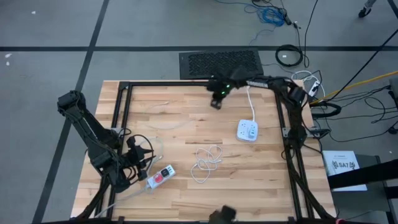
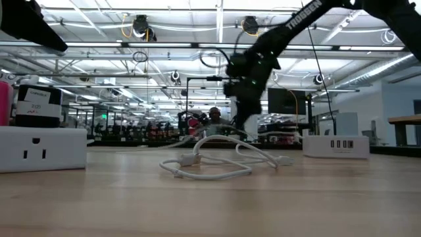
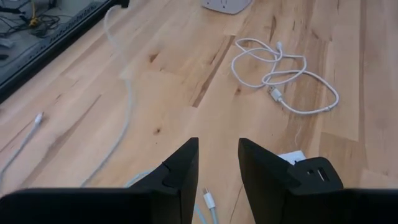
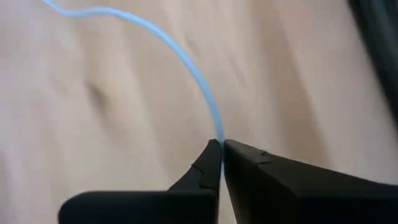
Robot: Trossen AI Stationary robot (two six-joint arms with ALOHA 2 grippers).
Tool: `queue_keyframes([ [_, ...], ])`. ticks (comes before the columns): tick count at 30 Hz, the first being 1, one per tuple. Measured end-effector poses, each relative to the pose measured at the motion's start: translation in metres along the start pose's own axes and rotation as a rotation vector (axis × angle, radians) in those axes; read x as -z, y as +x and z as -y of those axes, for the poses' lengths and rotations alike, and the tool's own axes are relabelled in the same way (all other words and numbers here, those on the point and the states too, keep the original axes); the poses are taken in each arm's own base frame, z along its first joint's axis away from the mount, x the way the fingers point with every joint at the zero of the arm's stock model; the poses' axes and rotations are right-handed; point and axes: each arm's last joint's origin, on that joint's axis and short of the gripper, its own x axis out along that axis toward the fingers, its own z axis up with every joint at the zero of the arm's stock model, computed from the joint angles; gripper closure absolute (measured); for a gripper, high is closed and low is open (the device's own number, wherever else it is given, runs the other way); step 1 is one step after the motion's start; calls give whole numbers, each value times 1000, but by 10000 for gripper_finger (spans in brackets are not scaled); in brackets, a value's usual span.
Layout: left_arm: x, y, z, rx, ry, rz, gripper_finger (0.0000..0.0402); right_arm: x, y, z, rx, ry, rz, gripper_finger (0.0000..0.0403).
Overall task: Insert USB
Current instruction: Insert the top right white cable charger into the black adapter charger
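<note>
A white charger block with USB ports lies right of the table's middle. A loose coil of white USB cable rests on the wood nearer the front, also visible in the left wrist view. My right gripper is over the far middle of the table, shut on a thin white cable. My left gripper stands open at the near left, beside a white power strip. A small cable plug lies below its fingers. My right gripper pinches the thin white cable between the free ends of its two fingers. The fingers slant down at it from above. From the tips the cable curves away over the wood.
The charger's cord runs toward the far edge. Another thin white cord trails over the left part of the table. A black frame borders the tabletop. Bare wood lies between the coil and the charger.
</note>
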Motion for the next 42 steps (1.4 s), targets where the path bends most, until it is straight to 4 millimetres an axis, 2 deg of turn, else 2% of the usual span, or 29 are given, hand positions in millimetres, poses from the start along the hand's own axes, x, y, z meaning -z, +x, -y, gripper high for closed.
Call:
queue_keyframes([
  [5, 0, 0, 0, -4, 0, 9, 281, -32, 3, -51, -81, 30, 186, 402],
  [10, -1, 0, 0, -8, 0, 19, 281, -59, 3, -83, -122, 6, 431, 402],
  [14, -1, 0, 0, -8, 0, 19, 281, -70, -3, -88, -134, -8, 562, 402],
  [17, -1, 0, 0, -10, 0, 21, 281, -75, -7, -87, -119, -27, 626, 385],
  [24, -1, 0, 0, -10, 0, 22, 281, -80, -29, -85, -85, -60, 717, 285],
  [27, 0, 0, -1, -16, 8, 20, 281, -79, -47, -85, -80, -54, 732, 240],
  [30, 0, 0, -1, -16, 7, 21, 281, -70, -76, -85, -65, -63, 700, 207],
  [35, 0, 0, -1, -18, 8, 24, 281, -38, -112, -80, 10, -28, 494, 192],
  [39, 0, 0, -3, -40, 25, 46, 281, -14, -117, -71, 127, 79, 281, 200],
  [42, -2, 0, -4, -56, 27, 86, 281, -2, -100, -64, 203, 180, 141, 208],
])
